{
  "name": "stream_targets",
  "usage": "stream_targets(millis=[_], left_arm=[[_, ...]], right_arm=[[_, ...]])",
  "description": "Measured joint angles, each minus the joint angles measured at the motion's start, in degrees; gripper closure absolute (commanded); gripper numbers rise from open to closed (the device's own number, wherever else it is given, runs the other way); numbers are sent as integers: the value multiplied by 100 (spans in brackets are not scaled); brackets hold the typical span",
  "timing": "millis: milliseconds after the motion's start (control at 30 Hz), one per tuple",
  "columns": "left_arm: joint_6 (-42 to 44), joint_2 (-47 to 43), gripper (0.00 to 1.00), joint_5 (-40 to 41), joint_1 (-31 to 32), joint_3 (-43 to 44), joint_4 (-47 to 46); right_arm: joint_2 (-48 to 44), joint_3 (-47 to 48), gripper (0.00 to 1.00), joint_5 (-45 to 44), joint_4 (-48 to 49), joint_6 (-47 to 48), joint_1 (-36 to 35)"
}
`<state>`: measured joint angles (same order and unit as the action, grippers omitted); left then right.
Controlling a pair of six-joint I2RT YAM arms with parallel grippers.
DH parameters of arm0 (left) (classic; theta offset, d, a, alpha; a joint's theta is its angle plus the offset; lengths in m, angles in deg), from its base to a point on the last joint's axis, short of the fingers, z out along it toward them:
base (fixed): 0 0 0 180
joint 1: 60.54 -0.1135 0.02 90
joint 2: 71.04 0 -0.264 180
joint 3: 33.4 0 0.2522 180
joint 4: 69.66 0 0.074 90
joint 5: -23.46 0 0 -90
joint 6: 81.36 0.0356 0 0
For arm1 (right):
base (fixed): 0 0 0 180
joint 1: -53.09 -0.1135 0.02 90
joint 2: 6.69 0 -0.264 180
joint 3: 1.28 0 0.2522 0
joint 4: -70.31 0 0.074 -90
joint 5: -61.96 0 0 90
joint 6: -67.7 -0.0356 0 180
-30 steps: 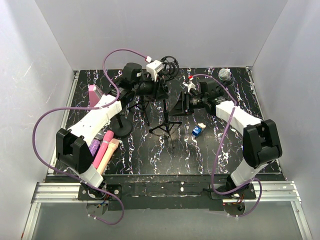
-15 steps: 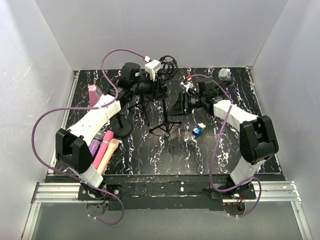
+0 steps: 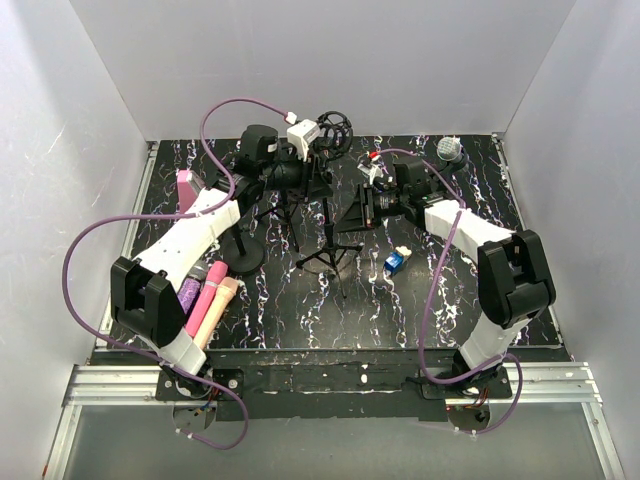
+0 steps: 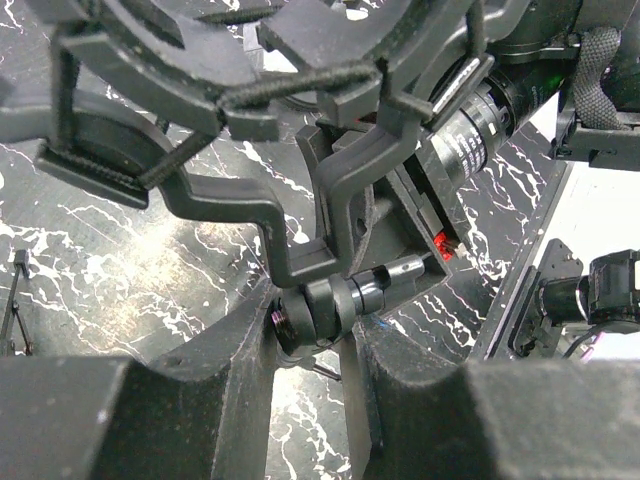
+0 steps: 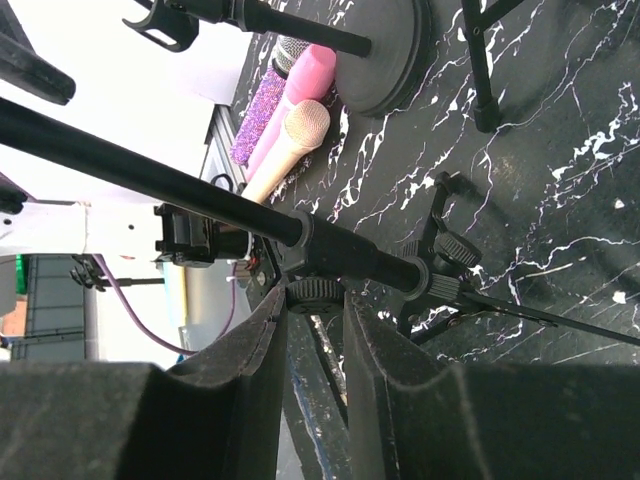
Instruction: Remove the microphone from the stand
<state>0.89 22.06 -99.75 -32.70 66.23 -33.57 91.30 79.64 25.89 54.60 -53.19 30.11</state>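
Pink microphones [image 3: 210, 295] nearby, left gripper [image 4: 315, 328] clenching stand joint [image 4: 340, 298], right gripper [image 5: 315, 325], hold unclear

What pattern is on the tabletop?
The tabletop is black with white marble-like veins, clearest in the top external view.

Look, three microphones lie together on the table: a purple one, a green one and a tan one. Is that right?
Not quite. The middle microphone is pink, not green, as the top external view shows. The purple one and the tan one do lie on either side of it.
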Motion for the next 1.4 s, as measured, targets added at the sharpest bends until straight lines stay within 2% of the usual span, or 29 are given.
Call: stream_targets(millis=[200,333,533,733,767,833,900,933,967,1000,1033,1100,1233,1300,1400], left_arm=[[-120,0,100,-17,-72,0,13],[-221,0,100,-15,-140,0,17],[-444,0,100,-66,-201,-35,98],[-490,-76,100,-50,-247,-221,35],[-487,-114,100,-44,-262,-267,15],[-483,-186,100,-28,-269,-341,2],[-481,-262,100,-42,-260,-426,-9],[-481,-299,100,-61,-258,-466,-2],[-483,-332,100,-87,-254,-505,9],[-474,-354,100,-90,-229,-533,-11],[-468,-376,100,-94,-214,-549,-15],[-455,-396,100,-103,-214,-562,-7],[-431,-396,100,-98,-216,-564,-11],[-426,-398,100,-96,-216,-570,-22],[-424,-428,100,-85,-216,-610,-50]], right_arm=[[-46,0,99,-94,66,590,-44],[-343,-57,99,-522,31,1864,-243],[-1283,-791,99,-1596,315,5407,-1012],[-1759,-2146,99,-2186,2039,9117,-1495],[-1753,-2385,93,-2218,2472,9624,-1537],[-1698,-2789,71,-2240,3261,10351,-1593],[-1696,-3176,61,-2253,3939,10893,-1622],[-1757,-3329,45,-2273,4094,11055,-1624],[-1895,-3442,28,-2308,4059,11149,-1606],[-2140,-3497,22,-2326,3766,11167,-1561],[-2540,-3469,19,-2330,3228,11145,-1488],[-3220,-3239,16,-2269,2188,10834,-1370],[-4044,-2369,19,-2295,522,9239,-1237],[-4054,-1836,16,-2260,-315,8115,-1180],[-3589,-1082,13,-2000,-1340,6557,-997]])
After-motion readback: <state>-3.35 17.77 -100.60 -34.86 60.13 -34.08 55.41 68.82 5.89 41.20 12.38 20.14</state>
